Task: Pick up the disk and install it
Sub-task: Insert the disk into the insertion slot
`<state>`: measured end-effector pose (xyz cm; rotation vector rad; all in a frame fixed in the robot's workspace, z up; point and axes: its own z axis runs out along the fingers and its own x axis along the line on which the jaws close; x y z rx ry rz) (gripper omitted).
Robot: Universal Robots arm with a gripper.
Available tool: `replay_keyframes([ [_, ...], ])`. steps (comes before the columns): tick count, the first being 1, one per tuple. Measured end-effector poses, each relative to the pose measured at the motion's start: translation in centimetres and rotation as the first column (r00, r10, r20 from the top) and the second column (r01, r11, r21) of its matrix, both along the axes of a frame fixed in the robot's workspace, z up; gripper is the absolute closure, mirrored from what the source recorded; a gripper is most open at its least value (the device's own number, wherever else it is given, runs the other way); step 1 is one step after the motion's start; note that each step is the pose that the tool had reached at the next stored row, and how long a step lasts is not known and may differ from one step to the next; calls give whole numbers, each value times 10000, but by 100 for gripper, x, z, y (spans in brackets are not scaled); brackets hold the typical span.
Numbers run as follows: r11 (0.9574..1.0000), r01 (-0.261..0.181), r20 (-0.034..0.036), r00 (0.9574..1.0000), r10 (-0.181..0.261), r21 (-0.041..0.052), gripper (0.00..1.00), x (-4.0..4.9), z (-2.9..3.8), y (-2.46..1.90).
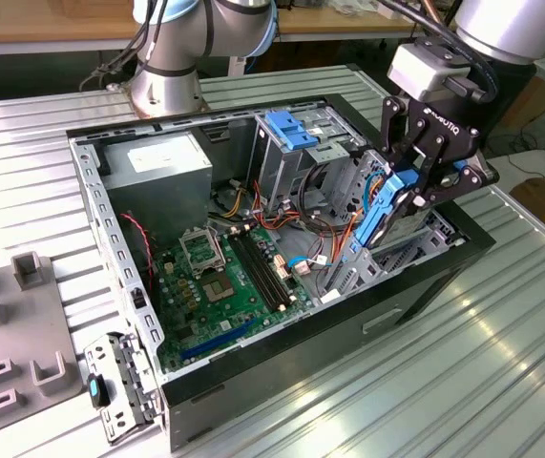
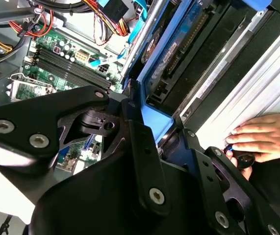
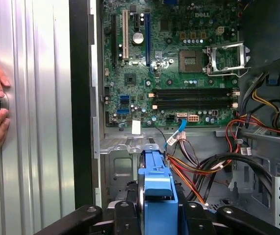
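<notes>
At the open computer case's edge toward the exterior view's right, the gripper pinches the disk on edge by its blue rails, tilted, with its lower end at the mouth of the metal drive cage. To seat it well, I judge the rails should be lined up parallel with the cage's guides before pushing straight along them. The push should be slow, keeping off the orange and red cables just beside the cage.
</notes>
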<state>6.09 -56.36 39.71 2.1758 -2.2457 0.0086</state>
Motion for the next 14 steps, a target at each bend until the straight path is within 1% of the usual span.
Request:
replay_keyframes([
  [2, 10000, 1, 0, 10000, -1, -3, 62, 0, 0, 0],
  [3, 10000, 0, 0, 10000, 0, -3, 56, 0, 0, 0],
  [5, 10000, 0, 0, 10000, 0, -3, 56, 4, -3, 0],
  [6, 10000, -1, 1, 10000, 1, 1, 57, 22, -13, 0],
  [7, 10000, 0, 1, 10000, 0, -1, 70, 41, -18, 0],
  [8, 10000, 0, 0, 10000, 0, -5, 70, 67, -22, 0],
  [10, 10000, 0, 0, 10000, 0, -3, 82, 143, -36, 0],
  [11, 10000, 1, 0, 10000, -1, -4, 88, 198, -43, 0],
  [14, 10000, 0, 0, 10000, 0, -3, 89, 311, -61, 0],
])
